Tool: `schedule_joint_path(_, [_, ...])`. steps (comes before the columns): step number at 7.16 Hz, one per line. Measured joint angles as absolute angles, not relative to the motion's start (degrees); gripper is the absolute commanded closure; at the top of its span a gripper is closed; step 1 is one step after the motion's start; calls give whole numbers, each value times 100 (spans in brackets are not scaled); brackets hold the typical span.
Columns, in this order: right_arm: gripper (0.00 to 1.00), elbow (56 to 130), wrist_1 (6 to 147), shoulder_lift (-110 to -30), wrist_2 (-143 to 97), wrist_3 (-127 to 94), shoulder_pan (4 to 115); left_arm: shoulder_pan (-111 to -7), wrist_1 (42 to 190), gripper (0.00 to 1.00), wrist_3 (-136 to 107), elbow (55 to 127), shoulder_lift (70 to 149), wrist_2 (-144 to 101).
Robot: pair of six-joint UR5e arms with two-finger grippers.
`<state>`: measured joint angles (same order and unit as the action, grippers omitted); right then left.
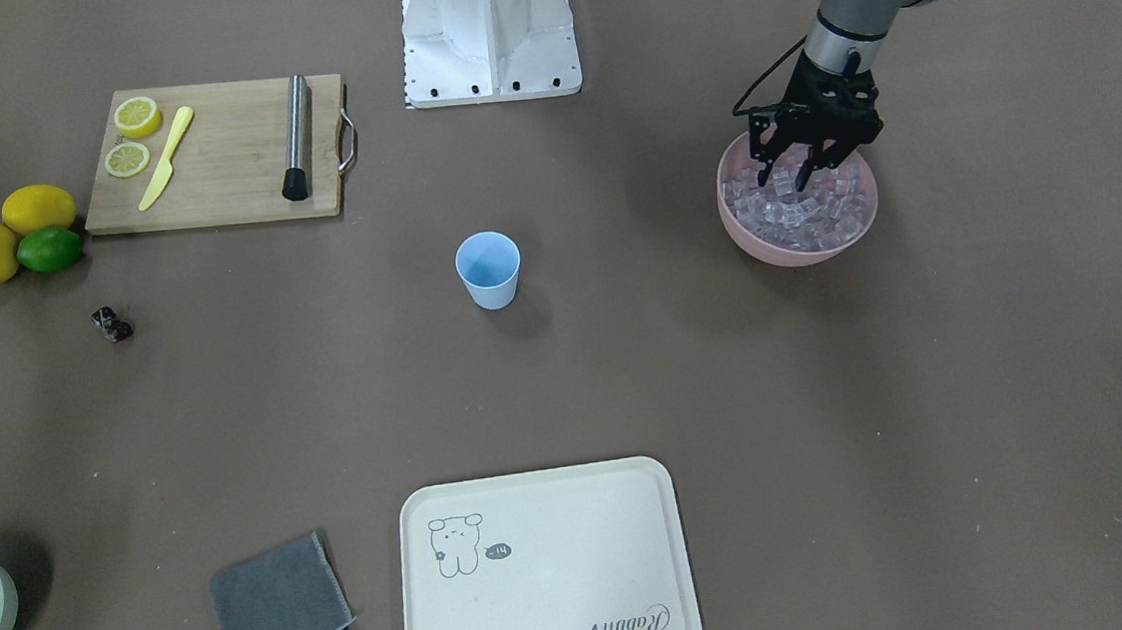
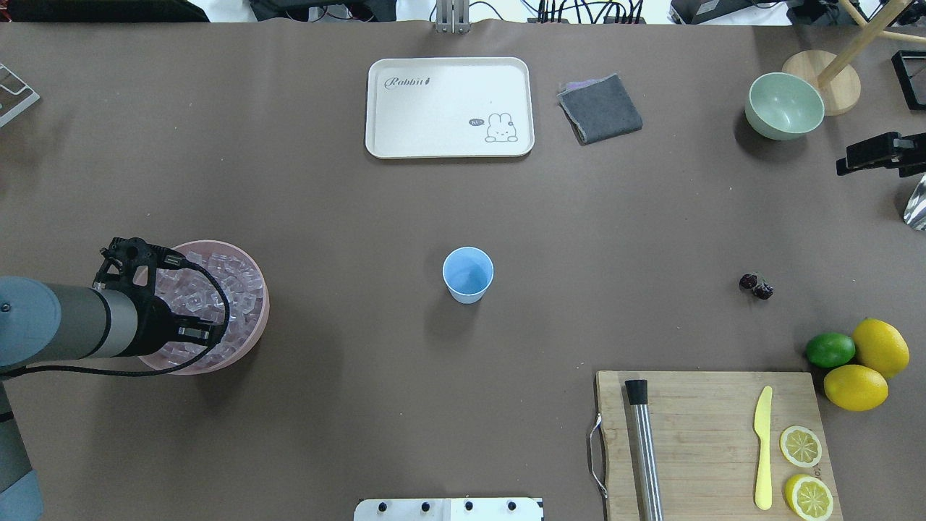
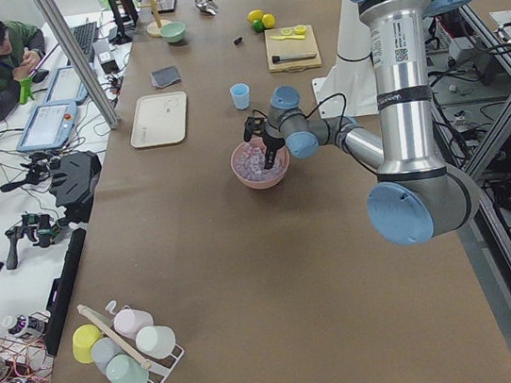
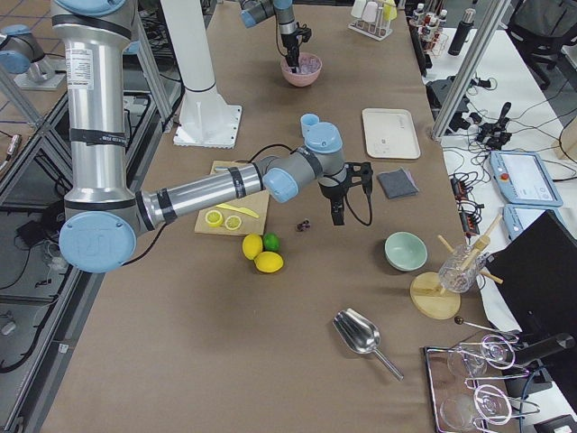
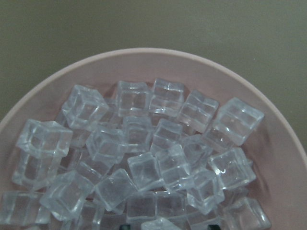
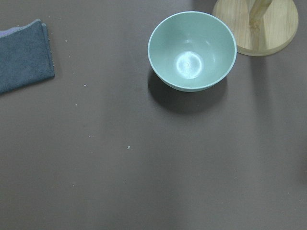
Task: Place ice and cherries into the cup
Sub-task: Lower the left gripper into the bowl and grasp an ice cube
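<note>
The light blue cup (image 1: 488, 271) stands upright and empty at the table's middle; it also shows in the overhead view (image 2: 468, 275). The ice (image 1: 798, 211) fills the pink bowl (image 1: 797, 254), and the left wrist view shows the cubes close up (image 5: 158, 158). My left gripper (image 1: 795, 164) is open, fingers pointing down just above the ice, holding nothing. The cherries (image 2: 757, 286) lie on the bare table near the lemons. My right gripper (image 2: 879, 154) hovers at the table's edge beyond the cherries, near the green bowl (image 6: 192, 50); it is open.
A wooden cutting board (image 2: 709, 441) carries lemon slices, a yellow knife and a metal rod. Two lemons and a lime (image 2: 830, 349) lie beside it. A white tray (image 2: 449, 107) and a grey cloth (image 2: 600, 108) lie at the far side.
</note>
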<state>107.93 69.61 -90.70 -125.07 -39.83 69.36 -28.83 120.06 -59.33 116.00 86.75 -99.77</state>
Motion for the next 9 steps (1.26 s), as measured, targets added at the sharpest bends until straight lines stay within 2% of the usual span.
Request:
schedule_joint_path(1, [1, 10793, 6961, -9070, -12507, -3987, 6937, -2886, 12006, 92, -5933, 11602, 8651, -9971])
schedule_joint_path(2, [1, 10793, 6960, -9070, -12507, -3989, 6938, -2898, 12006, 100, -5933, 11613, 8636, -9970])
schedule_joint_path(7, [1, 10793, 6952, -9070, -12507, -3985, 6943, -3297, 12014, 100, -5958, 12037, 8743, -10343])
schedule_joint_path(9, [1, 10793, 6952, -9070, -12507, -3977, 6943, -3435, 12011, 100, -6585, 11907, 9522, -10568])
